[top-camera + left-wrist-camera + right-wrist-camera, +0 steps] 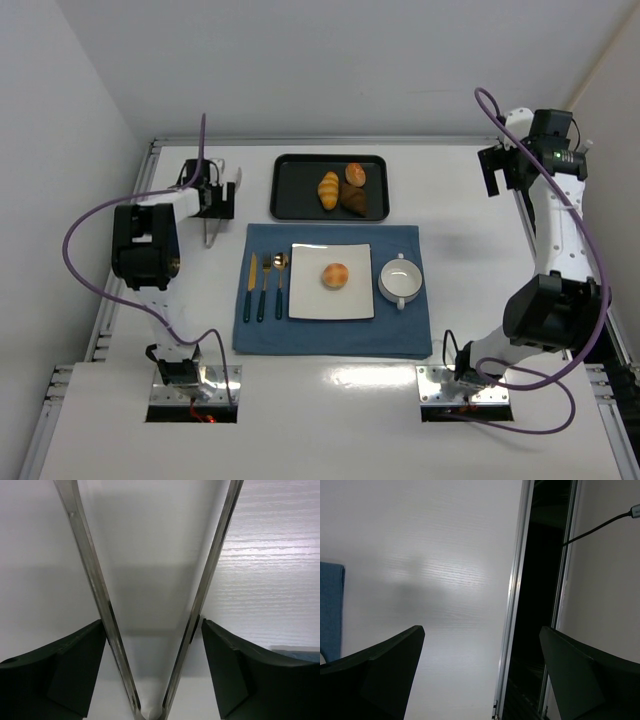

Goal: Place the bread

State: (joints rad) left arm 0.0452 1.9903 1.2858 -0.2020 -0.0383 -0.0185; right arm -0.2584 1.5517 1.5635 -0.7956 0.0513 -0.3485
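The bread [335, 275] sits on the white plate [305, 300].
Left jaws grasp the spread tongs [90, 565] near the left edge of the surface [330, 400]; right jaws released, empty, by its right edge.

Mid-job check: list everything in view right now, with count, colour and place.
bread: one, orange-golden, centre of plate
plate: one, white, square, on mat
mat: one, blue, mid-table
bowl: one, white, on mat, right of plate
knife, fork, spoon: one each, gold with teal handles, on mat left of plate
tray: one, black, beyond mat
croissant, round bun, roll: one each, yellow, orange-brown, dark brown, on tray
tongs: one, silver, left of tray
left gripper: one, black, fingers either side of tongs
right gripper: one, black, open, empty, far right
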